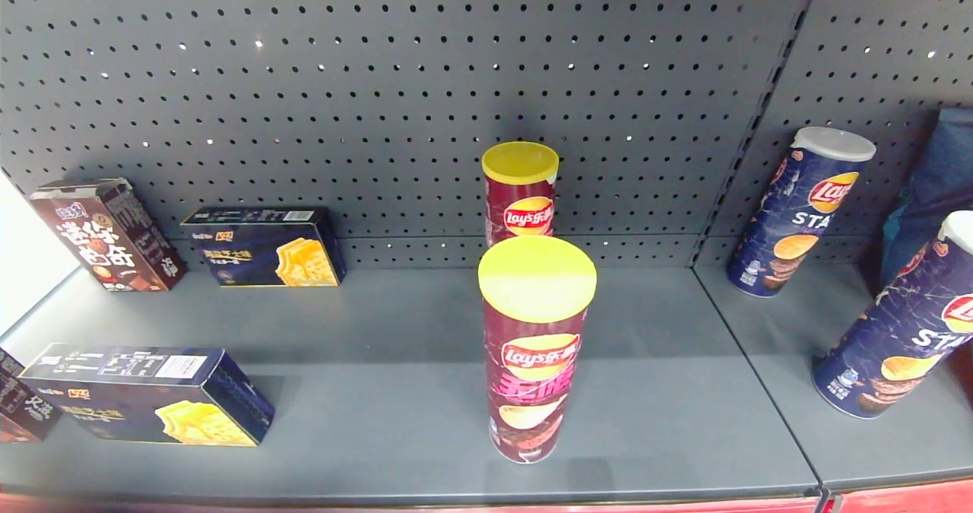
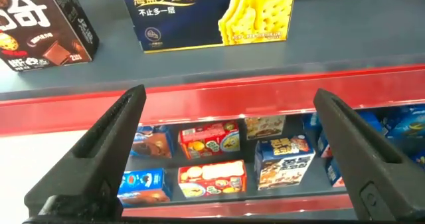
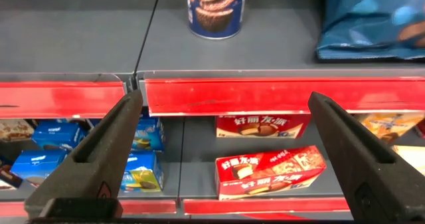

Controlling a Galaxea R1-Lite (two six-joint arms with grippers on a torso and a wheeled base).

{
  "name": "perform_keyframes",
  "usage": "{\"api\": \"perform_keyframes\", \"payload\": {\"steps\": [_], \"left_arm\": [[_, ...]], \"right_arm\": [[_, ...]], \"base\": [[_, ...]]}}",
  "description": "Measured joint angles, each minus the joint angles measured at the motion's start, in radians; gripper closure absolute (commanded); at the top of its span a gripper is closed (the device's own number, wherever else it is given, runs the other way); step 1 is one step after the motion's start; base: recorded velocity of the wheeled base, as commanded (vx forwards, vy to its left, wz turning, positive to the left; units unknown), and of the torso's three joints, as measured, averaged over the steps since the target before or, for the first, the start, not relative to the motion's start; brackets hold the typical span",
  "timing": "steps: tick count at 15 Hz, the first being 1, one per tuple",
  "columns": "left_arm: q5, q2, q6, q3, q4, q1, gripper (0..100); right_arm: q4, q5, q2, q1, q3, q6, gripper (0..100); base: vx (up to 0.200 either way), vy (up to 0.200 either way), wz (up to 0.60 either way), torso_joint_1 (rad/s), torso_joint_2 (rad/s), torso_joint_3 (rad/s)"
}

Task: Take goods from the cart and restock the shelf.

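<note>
Two maroon chip cans with yellow lids stand upright mid-shelf, one at the front (image 1: 532,346) and one at the back (image 1: 521,194) against the pegboard. My left gripper (image 2: 229,151) is open and holds nothing. It hangs in front of the red shelf edge (image 2: 199,94), below a navy cracker box (image 2: 212,14) and a brown chocolate box (image 2: 40,24). My right gripper (image 3: 226,151) is open too and holds nothing. It is before the red shelf edge (image 3: 265,94), under a blue chip can (image 3: 216,8).
Two blue chip cans (image 1: 798,213) (image 1: 904,323) and a blue bag (image 1: 935,186) occupy the right bay. Cracker boxes (image 1: 266,247) (image 1: 152,395) and a chocolate box (image 1: 106,235) sit at the left. The grey shelf board (image 1: 380,330) is bare between the boxes and the cans. The lower shelf holds snack boxes (image 3: 269,171).
</note>
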Motion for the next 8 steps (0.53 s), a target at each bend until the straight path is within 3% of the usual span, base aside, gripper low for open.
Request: {"api": "perform_keyframes", "payload": {"steps": [1, 8], "left_arm": [[0.0, 0.0, 0.001, 0.0, 0.0, 0.0, 0], [-0.002, 0.0, -0.007, 0.0, 0.001, -0.001, 0]], "right_arm": [[0.0, 0.0, 0.0, 0.0, 0.0, 0.0, 0], [0.0, 0.0, 0.0, 0.0, 0.0, 0.0, 0]], "base": [[0.0, 0.2, 0.0, 0.002, 0.01, 0.002], [0.0, 0.0, 0.0, 0.0, 0.0, 0.0]]}}
